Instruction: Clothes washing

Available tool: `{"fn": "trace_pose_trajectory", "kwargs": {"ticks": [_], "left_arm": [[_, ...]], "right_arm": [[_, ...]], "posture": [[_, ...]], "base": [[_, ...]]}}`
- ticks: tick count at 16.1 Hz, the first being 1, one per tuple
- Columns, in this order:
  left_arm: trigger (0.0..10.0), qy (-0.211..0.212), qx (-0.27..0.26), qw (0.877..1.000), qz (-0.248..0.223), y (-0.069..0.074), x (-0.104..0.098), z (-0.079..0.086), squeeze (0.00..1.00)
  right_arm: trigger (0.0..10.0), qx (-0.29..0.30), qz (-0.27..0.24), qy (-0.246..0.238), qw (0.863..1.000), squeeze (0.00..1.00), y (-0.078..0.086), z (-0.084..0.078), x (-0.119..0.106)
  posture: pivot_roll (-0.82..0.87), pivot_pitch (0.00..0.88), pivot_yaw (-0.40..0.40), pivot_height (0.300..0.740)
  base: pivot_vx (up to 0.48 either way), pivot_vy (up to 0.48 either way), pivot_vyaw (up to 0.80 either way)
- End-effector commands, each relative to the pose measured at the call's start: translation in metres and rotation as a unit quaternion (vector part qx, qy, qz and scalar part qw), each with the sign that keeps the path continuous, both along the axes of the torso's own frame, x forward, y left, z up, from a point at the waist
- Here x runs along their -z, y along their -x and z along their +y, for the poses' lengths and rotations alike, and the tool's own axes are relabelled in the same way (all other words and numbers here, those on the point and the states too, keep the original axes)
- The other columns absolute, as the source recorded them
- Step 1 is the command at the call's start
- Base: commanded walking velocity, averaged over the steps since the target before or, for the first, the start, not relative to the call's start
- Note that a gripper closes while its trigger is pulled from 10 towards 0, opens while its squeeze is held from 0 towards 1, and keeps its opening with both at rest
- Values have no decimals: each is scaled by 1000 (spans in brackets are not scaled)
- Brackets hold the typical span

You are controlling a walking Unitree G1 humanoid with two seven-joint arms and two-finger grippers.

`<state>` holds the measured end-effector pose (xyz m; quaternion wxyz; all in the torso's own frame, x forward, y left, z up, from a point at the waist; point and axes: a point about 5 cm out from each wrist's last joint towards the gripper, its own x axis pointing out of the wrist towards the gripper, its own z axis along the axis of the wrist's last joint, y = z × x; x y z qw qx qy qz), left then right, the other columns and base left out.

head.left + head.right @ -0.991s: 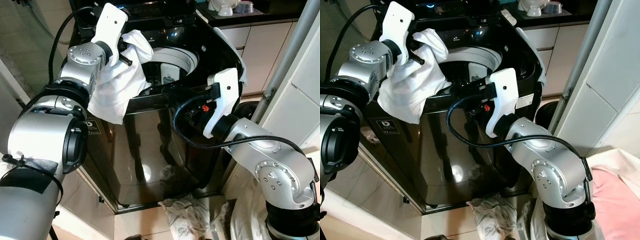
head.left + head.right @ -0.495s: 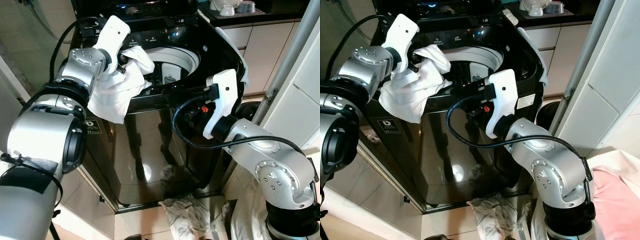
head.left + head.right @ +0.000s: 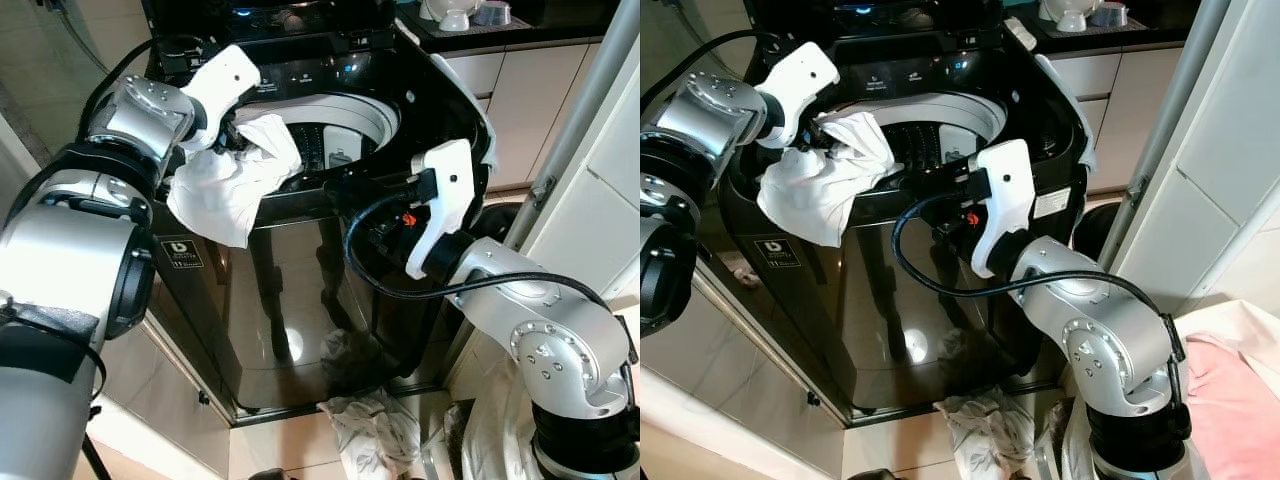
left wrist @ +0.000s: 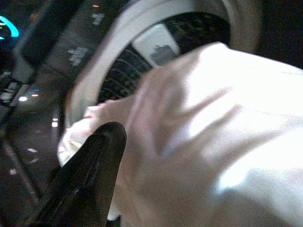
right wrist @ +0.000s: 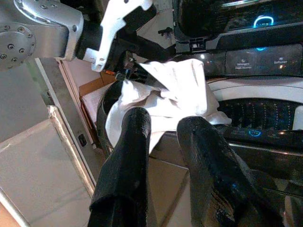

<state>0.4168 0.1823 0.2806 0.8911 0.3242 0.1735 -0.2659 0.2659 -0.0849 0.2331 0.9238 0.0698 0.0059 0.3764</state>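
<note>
Your left gripper [image 3: 238,140] has its fingers clamped on the crumpled white cloth garment [image 3: 228,185] draped over the glossy black top-loading washing machine [image 3: 300,290] rim, while your right gripper [image 5: 163,125] hovers, fingers parted.

The left gripper [image 3: 243,140] is lower than a second ago and sits at the washing machine [image 3: 300,290] rim, upper left of the frame. The white cloth [image 3: 230,180] it grips now rests bunched on the rim, draping less down the front panel.
</note>
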Motion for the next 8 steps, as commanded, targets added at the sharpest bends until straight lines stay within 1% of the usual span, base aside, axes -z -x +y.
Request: {"fn": "trace_pose_trajectory", "kwargs": {"ticks": [1, 2, 3, 4, 5, 6, 7, 8], "left_arm": [[10000, -13, 7, 1000, -5, 2, -17, 5, 1000], [10000, -17, 3, 1000, -10, 1, -18, 7, 1000], [10000, -13, -25, 999, -36, 0, -20, 10, 941], [10000, -6, -53, 996, -74, -3, -24, 11, 20], [10000, 37, -169, 932, -318, -7, -68, 13, 0], [10000, 57, -199, 911, -356, -5, -77, 17, 0], [10000, 62, -194, 915, -349, -6, -76, 17, 0], [10000, 52, -180, 925, -329, -7, -71, 13, 0]], "right_arm": [[10000, -1, -2, 7, 1000, 0, -1, 2, -2], [10000, 0, -1, 7, 1000, 0, -2, 1, -2], [10000, 1, -1, 7, 1000, 0, -2, 1, -2], [10000, 3, -1, 7, 1000, 0, -2, 0, -1], [10000, 21, -1, 1, 1000, 0, -5, -1, -1], [10000, 30, 1, -2, 1000, 0, -8, -2, -2], [10000, 37, 2, -3, 999, 0, -9, -3, -2], [10000, 43, 1, -1, 999, 0, -10, -5, -3]], "posture": [[-92, 0, 108, 740], [-91, 0, 108, 740], [-87, 0, 106, 740], [-86, 0, 106, 740], [-81, 0, 103, 740], [-83, 0, 104, 740], [-88, 0, 107, 740], [-89, 0, 109, 740]], "base": [[0, 0, 0], [0, 0, 0], [0, 0, 0], [0, 0, 0], [0, 0, 0], [0, 0, 0], [0, 0, 0], [0, 0, 0]]}}
